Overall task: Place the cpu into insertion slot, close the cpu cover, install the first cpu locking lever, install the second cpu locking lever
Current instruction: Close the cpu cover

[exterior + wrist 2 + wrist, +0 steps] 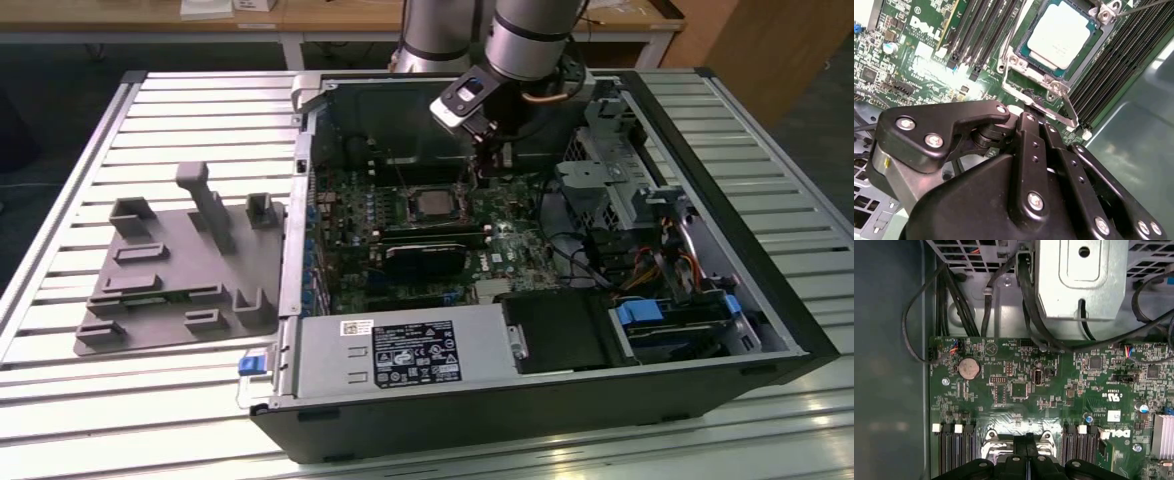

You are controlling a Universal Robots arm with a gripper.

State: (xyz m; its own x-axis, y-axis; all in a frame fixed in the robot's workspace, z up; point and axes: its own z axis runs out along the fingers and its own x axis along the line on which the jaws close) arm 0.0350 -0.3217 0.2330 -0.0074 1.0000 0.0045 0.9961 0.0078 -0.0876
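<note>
The cpu (1061, 36), a pale silver square, lies flat in the insertion slot (1085, 59) on the green motherboard. The cpu cover (1010, 64), a silvery frame, lies down around the chip's edges. A thin metal locking lever (1068, 109) runs along the socket side nearest my fingers, and another thin rod (1146, 6) shows at the far corner. My gripper (1030, 102) is shut, its black fingertips (1026, 439) pressed together at the socket's edge by the near lever. I cannot tell whether they pinch it. In the exterior view the gripper (483, 170) hangs just beside the cpu (430, 203).
The open computer case (787, 330) walls in the arm on all sides. A drive cage (607, 190) and cables (954, 295) stand close by. Black memory slots (984, 30) flank the socket. A grey fixture tray (174, 270) lies on the slatted table at the exterior view's left.
</note>
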